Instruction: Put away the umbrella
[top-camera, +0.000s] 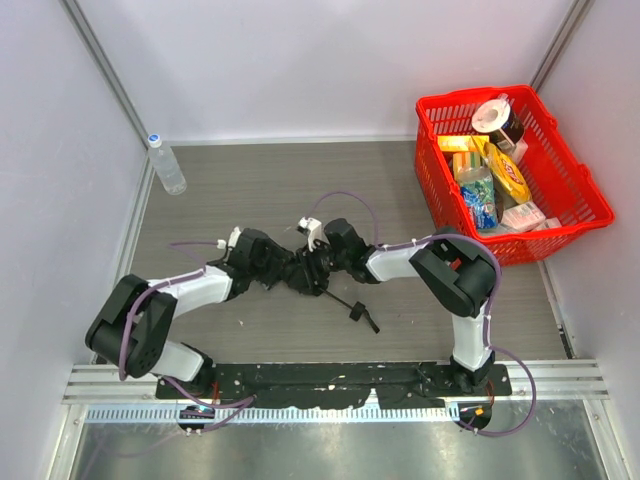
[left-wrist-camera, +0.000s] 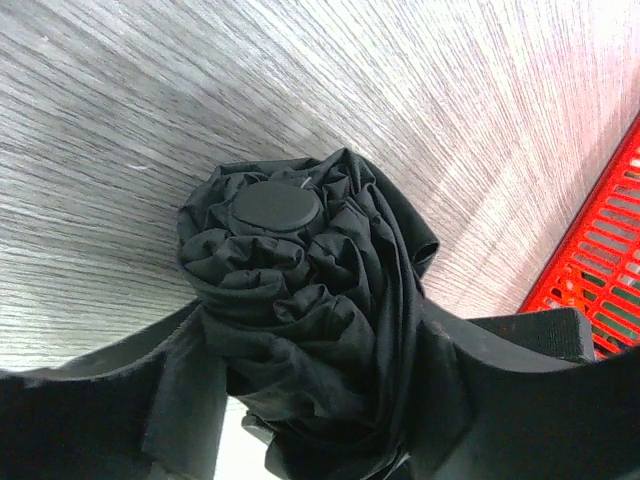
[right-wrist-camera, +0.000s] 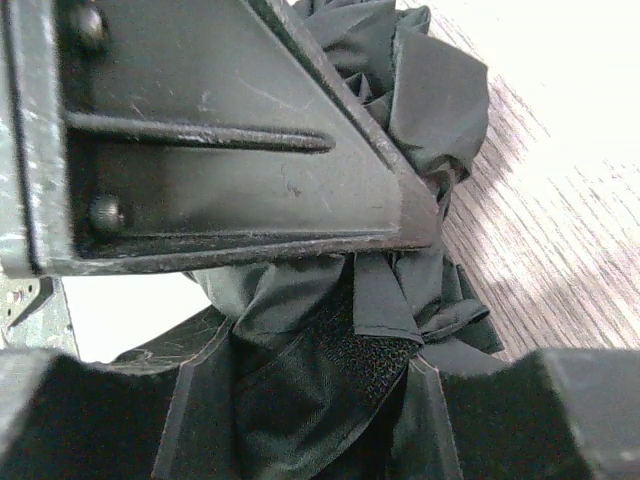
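Note:
The black umbrella (top-camera: 303, 275) is folded into a tight bundle in the middle of the table, between both grippers. Its thin shaft and handle (top-camera: 362, 314) stick out to the near right. In the left wrist view the bundle (left-wrist-camera: 300, 300) shows its round top cap (left-wrist-camera: 275, 205), and my left gripper (left-wrist-camera: 320, 410) is closing on the crumpled fabric. In the right wrist view my right gripper (right-wrist-camera: 310, 400) is shut on the umbrella's fabric and its velcro strap (right-wrist-camera: 375, 362). The left gripper's finger (right-wrist-camera: 220, 150) fills the top of that view.
A red basket (top-camera: 590, 205) holding several grocery items stands at the far right; its wall also shows in the left wrist view (left-wrist-camera: 600, 260). A clear water bottle (top-camera: 167, 165) stands at the far left by the wall. The tabletop is grey wood.

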